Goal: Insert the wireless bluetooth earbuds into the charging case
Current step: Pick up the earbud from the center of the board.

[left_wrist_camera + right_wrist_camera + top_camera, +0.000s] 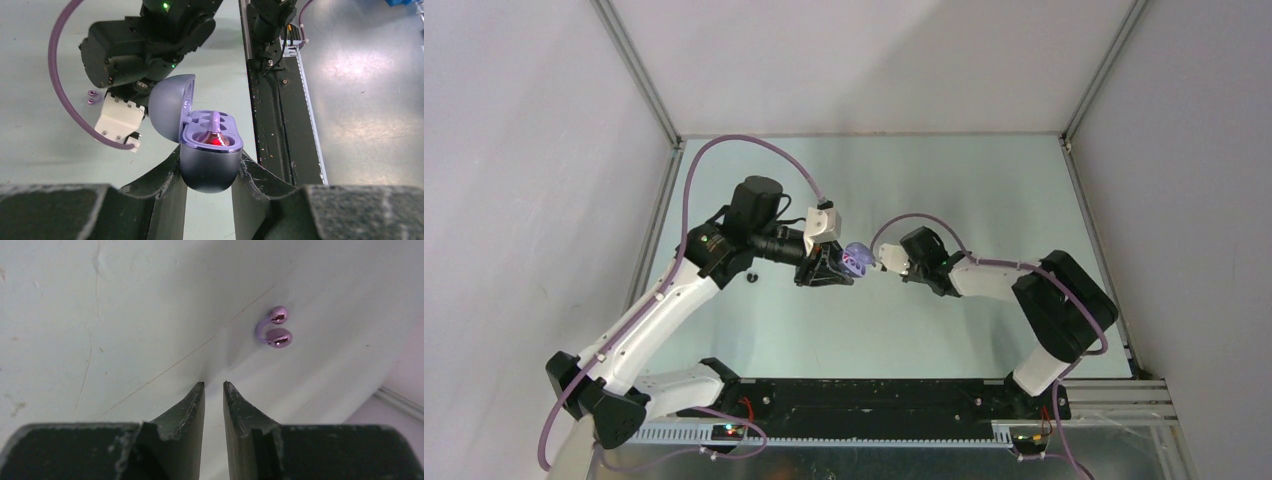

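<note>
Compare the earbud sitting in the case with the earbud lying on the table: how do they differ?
The seated earbud sits in the case, held up by the left gripper; the loose earbud lies on the table. The seated earbud shows a red glow; the loose earbud shows none. Both are glossy purple.

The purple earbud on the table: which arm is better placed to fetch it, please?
Right, likely: the left gripper holds the open charging case, while the right gripper is empty, with the purple earbud just ahead.
</note>
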